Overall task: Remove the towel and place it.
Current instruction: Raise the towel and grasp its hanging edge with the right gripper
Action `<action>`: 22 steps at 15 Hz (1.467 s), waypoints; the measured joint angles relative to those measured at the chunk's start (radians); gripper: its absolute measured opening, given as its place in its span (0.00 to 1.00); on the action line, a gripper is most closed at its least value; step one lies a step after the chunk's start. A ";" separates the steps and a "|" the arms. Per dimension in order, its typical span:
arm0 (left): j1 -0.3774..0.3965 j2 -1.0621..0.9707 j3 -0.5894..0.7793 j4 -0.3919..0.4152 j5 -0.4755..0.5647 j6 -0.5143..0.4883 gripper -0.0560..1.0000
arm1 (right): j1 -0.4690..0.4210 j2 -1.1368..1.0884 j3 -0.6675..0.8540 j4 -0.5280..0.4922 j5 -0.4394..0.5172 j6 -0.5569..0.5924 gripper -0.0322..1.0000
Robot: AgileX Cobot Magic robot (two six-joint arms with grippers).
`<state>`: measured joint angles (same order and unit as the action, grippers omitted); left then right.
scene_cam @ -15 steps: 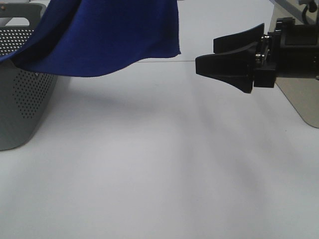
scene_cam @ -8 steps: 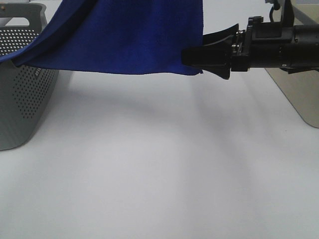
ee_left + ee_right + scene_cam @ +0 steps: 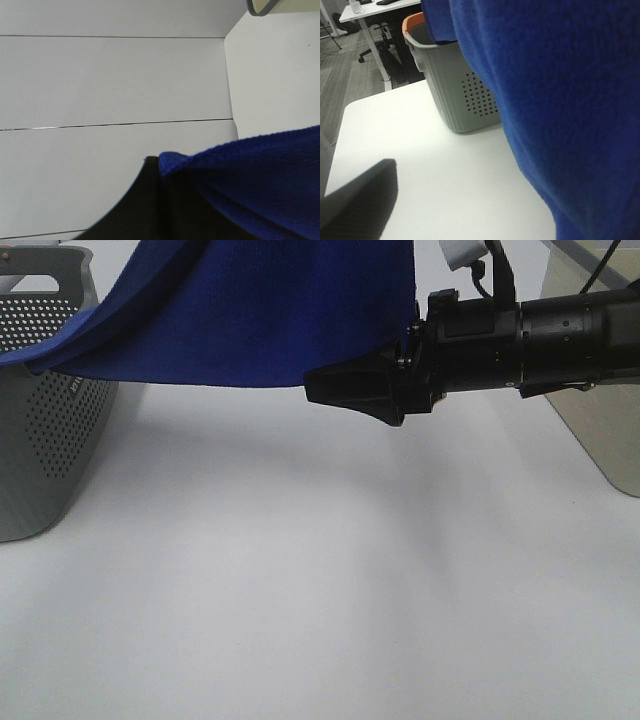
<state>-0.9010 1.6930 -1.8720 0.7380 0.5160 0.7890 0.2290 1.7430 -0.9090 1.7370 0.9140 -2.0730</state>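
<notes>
The royal-blue towel (image 3: 260, 310) hangs from above the exterior view, one end trailing over the rim of the grey perforated basket (image 3: 50, 420) at the left. My left gripper (image 3: 162, 167) is above the exterior view; its wrist view shows a black finger shut on a fold of the towel (image 3: 260, 175). My right gripper (image 3: 322, 378) reaches in from the right, open, at the towel's lower right corner. Its lower finger (image 3: 350, 390) shows below the hem and the other is hidden behind the cloth. In the right wrist view the towel (image 3: 560, 100) fills the right side beside one finger (image 3: 360, 205).
The white table (image 3: 320, 590) spreads below the towel. A beige-grey panel (image 3: 600, 430) stands at the right edge. In the right wrist view the basket (image 3: 450, 85) sits near the table's rounded far corner, with floor and desk legs beyond.
My right gripper has travelled left, from clear of the towel to straddling its lower right corner. The towel's hanging edge has shifted a little to the right.
</notes>
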 joint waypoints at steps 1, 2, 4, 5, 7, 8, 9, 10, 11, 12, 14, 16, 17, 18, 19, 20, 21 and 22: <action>0.000 0.000 0.000 -0.001 0.013 0.000 0.05 | 0.000 0.000 0.000 0.000 -0.008 0.006 0.83; 0.000 0.000 0.000 -0.001 0.014 0.000 0.05 | 0.000 0.000 0.000 0.000 -0.008 0.008 0.81; 0.000 0.000 0.000 -0.001 0.014 0.000 0.05 | 0.000 0.000 0.000 0.000 -0.016 0.014 0.76; 0.000 0.000 0.000 -0.001 0.016 0.000 0.05 | 0.000 0.000 0.000 0.000 -0.023 0.018 0.74; 0.000 0.000 0.000 -0.002 0.028 0.000 0.05 | 0.000 0.000 0.000 0.000 -0.031 0.033 0.68; 0.000 0.000 0.000 -0.002 0.034 0.000 0.05 | 0.000 0.000 0.000 0.000 -0.032 0.033 0.62; 0.000 0.000 0.000 -0.002 0.035 0.000 0.05 | 0.000 0.000 0.000 0.000 -0.033 0.034 0.59; 0.000 0.000 0.000 -0.002 0.035 0.000 0.05 | 0.000 0.000 0.000 0.000 -0.038 0.034 0.49; 0.000 0.000 0.000 -0.002 0.035 0.000 0.05 | 0.000 0.000 0.000 0.000 -0.054 0.035 0.42; 0.000 0.000 0.000 -0.002 0.035 0.000 0.05 | 0.000 0.000 0.000 0.000 -0.078 0.036 0.38; 0.000 0.000 0.000 -0.002 0.035 0.000 0.05 | 0.000 0.000 0.000 0.000 -0.096 0.040 0.35; 0.000 0.000 0.000 -0.002 0.036 0.000 0.05 | -0.007 0.000 0.000 0.000 -0.098 0.040 0.33; 0.000 0.000 0.000 -0.002 0.036 0.000 0.05 | -0.020 0.000 0.000 0.000 -0.085 0.040 0.33; 0.000 0.000 0.000 -0.002 0.036 0.000 0.05 | -0.042 0.000 0.000 0.000 -0.065 0.040 0.30; 0.000 0.000 0.000 -0.002 0.037 0.000 0.05 | -0.060 0.000 0.000 0.000 -0.045 0.040 0.25; 0.000 0.000 0.000 -0.002 0.037 0.000 0.05 | -0.078 0.000 0.000 0.000 -0.021 0.040 0.14; 0.000 0.000 0.000 -0.002 0.037 0.000 0.05 | -0.078 0.000 0.000 0.000 -0.020 0.040 0.07; 0.000 0.000 0.000 -0.002 0.037 0.000 0.05 | -0.079 0.000 0.000 0.000 -0.015 0.040 0.05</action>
<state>-0.9010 1.6930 -1.8720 0.7360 0.5530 0.7890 0.1500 1.7430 -0.9090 1.7370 0.8990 -2.0330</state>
